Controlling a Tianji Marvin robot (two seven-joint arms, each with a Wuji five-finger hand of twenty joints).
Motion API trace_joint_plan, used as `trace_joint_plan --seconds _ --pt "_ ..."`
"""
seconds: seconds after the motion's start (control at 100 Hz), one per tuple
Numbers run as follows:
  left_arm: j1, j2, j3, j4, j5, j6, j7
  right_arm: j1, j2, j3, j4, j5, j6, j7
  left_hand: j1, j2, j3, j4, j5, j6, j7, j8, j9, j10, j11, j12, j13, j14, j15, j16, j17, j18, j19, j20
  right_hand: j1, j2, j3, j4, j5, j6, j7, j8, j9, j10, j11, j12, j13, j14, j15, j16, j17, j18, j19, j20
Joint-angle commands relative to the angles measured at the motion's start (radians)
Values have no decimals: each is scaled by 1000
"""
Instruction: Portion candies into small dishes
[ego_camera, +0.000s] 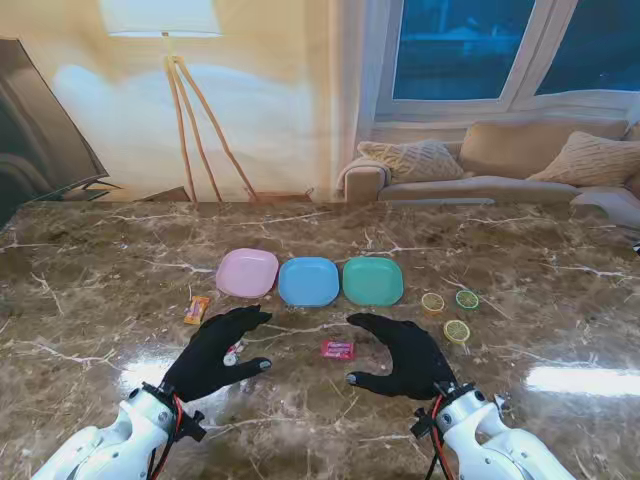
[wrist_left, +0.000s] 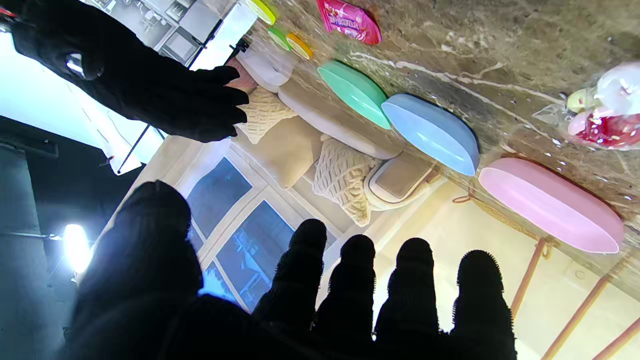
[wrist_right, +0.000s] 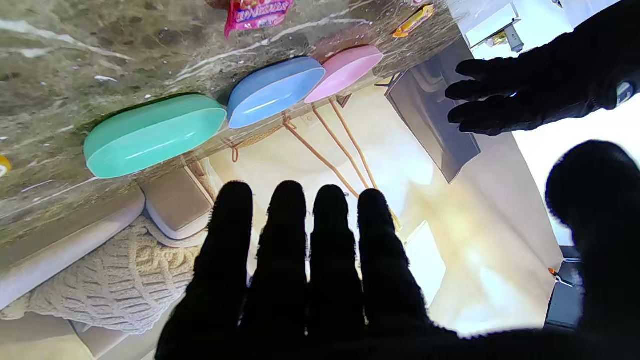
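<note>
Stand view: 3 small dishes sit in a row on the marble table (ego_camera: 90, 300), just beyond the fingertips of both hands: the pink dish (ego_camera: 247, 273) ahead of the left hand (ego_camera: 217, 353), the blue dish (ego_camera: 308, 281) between the 2 hands and farther out, and the green dish (ego_camera: 373, 281) ahead of the right hand (ego_camera: 402, 355). All 3 dishes appear empty in every view, so no portion has been placed; the task is judged to be at its start. Candy positions: 1 red-wrapped candy (ego_camera: 338, 349) lies on the table between the 2 hands, just beside the right thumb; 1 clear-wrapped candy (ego_camera: 233, 352) with red and white contents lies directly under the left hand, close to its fingers; 1 orange-wrapped candy (ego_camera: 197, 309) lies just outboard of the left hand, beside the pink dish. 3 round yellow-green pieces (ego_camera: 451, 311) lie outboard of the right hand, beside the green dish; whether they are candies cannot be determined. Hand state: both hands hover above the table, palms facing each other, with fingers extended and spread, holding nothing; the wrist views confirm straight, separated fingers with no item between them. Remaining work, by judgement: grasp each candy and place it into a dish until all 3 dishes hold a portion. The candy under the left hand is the closest candidate for a first pick.
</note>
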Motion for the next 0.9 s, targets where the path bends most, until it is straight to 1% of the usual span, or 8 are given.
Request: trace_joint_plan --seconds 0.0,0.26,0.46,0.72,0.89 --pt "8 3 4 -3 0 8 -8 -10 -2 1 -1 6 7 15 -43 -14 9 11 -9 5 -4 -11 -1 -23 5 6 9 -19 -6 10 6 -6 5 11 20 11 -2 -10 -33 -4 -20 14 -21 -4 0 4 -23 -3 -6 5 -5 -6 -24 19" --pt "13 5 -1 -22 -4 19 -26 -18 -2 4 -6 17 12 24 -43 -6 7 8 -8 3 -4 -10 0 -24 3 6 11 -17 -6 10 5 -1 14 16 28 23 -12 -10 -27 -7 -18 15 -20 -4 0 4 -18 0 -3 7 -1 -4 -20 25" --pt "15 8 -20 -39 -2 17 -45 -11 -5 -3 -2 16 28 8 -38 -6 6 8 -7 3 -4 -10 1 -24 2 7 12 -17 -6 11 3 0 14 17 38 22 -17 -10 -21 -10 -15 17 -14 -3 2 4 -12 0 -2 8 3 -4 -17 28" --pt "16 9 -26 -43 5 16 -49 -11 -3 -7 -7 6 41 15 -34 -7 6 7 -5 4 -4 -9 3 -22 2 7 13 -16 -6 11 4 -1 16 18 50 19 -22 -10 -14 -11 -11 18 -6 -2 5 5 -2 -2 2 10 10 -3 -12 32" --pt "18 8 -14 -38 11 21 -34 -12 -2 -11 -10 5 51 17 -30 -6 7 7 -5 4 -4 -9 3 -21 3 7 13 -17 -6 11 5 0 17 18 60 23 -27 -11 -8 -13 -8 18 1 -3 8 5 9 0 5 11 17 0 -6 34"
